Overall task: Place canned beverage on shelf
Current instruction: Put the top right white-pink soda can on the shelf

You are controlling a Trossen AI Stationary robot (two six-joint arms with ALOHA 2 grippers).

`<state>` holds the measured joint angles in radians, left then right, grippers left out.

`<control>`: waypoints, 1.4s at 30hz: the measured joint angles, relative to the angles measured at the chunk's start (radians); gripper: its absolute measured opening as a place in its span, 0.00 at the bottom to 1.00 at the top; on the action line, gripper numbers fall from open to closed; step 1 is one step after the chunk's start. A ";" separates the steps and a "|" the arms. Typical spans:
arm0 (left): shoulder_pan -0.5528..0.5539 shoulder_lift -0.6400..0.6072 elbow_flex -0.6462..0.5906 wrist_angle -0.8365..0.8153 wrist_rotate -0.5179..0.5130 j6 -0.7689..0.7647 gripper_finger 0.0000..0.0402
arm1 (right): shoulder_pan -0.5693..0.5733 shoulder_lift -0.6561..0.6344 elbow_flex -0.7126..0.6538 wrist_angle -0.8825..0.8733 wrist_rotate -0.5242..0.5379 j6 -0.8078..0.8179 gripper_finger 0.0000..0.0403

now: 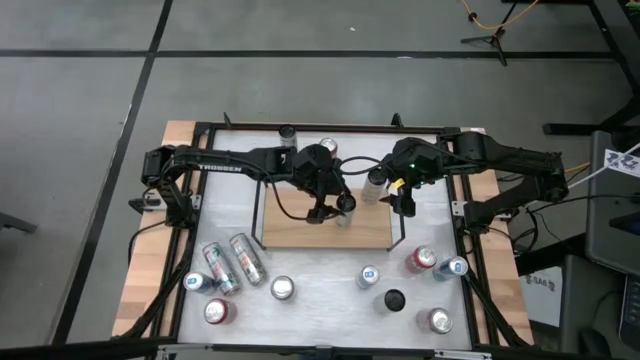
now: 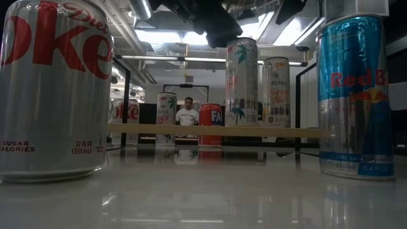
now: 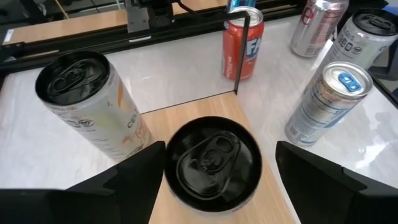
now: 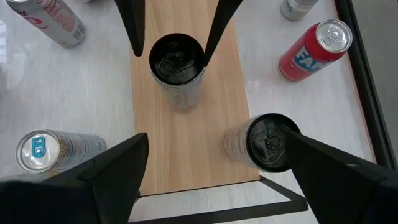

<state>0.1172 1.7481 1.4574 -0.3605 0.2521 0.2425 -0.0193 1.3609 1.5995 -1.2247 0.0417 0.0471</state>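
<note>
The left gripper is held open astride a black-topped can, whose contact with the fingers cannot be told. The can stands on the shelf toward its 3 o'clock end. The right gripper, also open, is seen above. A distant person is shown only in the low view

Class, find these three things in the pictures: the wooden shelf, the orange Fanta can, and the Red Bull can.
wooden shelf (image 4: 186, 140), right wrist view, bare board between the two cans.
orange Fanta can (image 3: 241, 46), left wrist view, its side.
Red Bull can (image 2: 353, 95), low view, its printed side.
</note>
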 joint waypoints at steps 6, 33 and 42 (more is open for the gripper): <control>0.000 0.000 0.000 0.010 -0.006 -0.005 0.75 | 0.000 0.000 0.000 0.000 0.000 0.000 0.92; 0.000 0.000 0.000 -0.013 -0.057 -0.025 0.75 | 0.000 0.000 0.000 -0.004 0.000 0.000 0.92; 0.000 0.000 0.000 -0.025 -0.058 -0.058 0.75 | 0.000 0.000 0.000 -0.004 0.000 0.000 0.92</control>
<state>0.1173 1.7481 1.4574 -0.3851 0.1940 0.1844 -0.0194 1.3609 1.5997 -1.2285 0.0416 0.0473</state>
